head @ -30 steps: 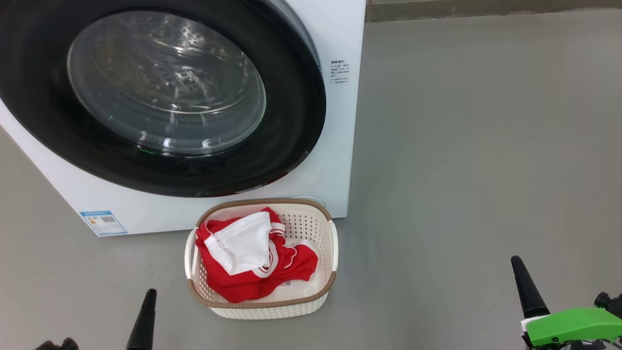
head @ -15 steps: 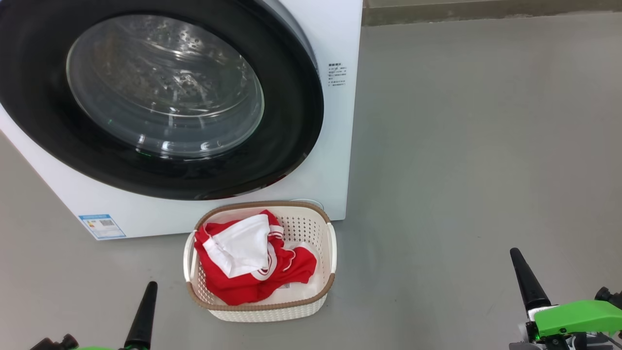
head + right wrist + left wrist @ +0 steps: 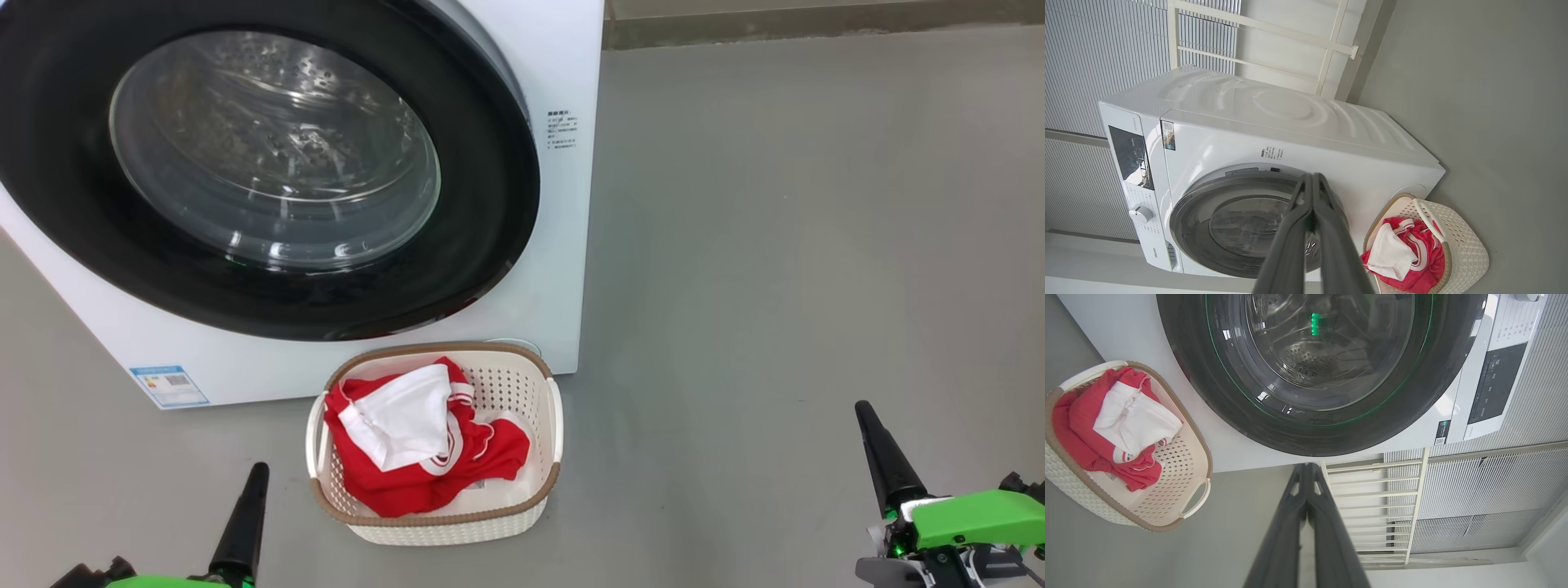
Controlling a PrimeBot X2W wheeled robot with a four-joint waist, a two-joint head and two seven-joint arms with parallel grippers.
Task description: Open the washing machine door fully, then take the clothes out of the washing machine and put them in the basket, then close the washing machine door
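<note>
Door (image 3: pixel 478 269) shut. Clothes (image 3: pixel 482 453) in basket (image 3: pixel 445 517), between 2 and 3 o'clock from nearer left gripper (image 3: pixel 249 510). Left and right gripper (image 3: pixel 882 457) pressed together, empty.

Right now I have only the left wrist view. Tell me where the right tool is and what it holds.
Observer: The right tool hangs at the head view's lower right, over grey floor, well apart from the cream perforated plastic basket. Its fingers are pressed shut on nothing.
Operator: Report the lower front corners of the big white front-loading washing machine.
Observer: In the head view, a small blue label sits at its lower left corner.
Operator: Now the other corner.
Observer: A small round white cap sits there, just behind the basket's brown rim.
</note>
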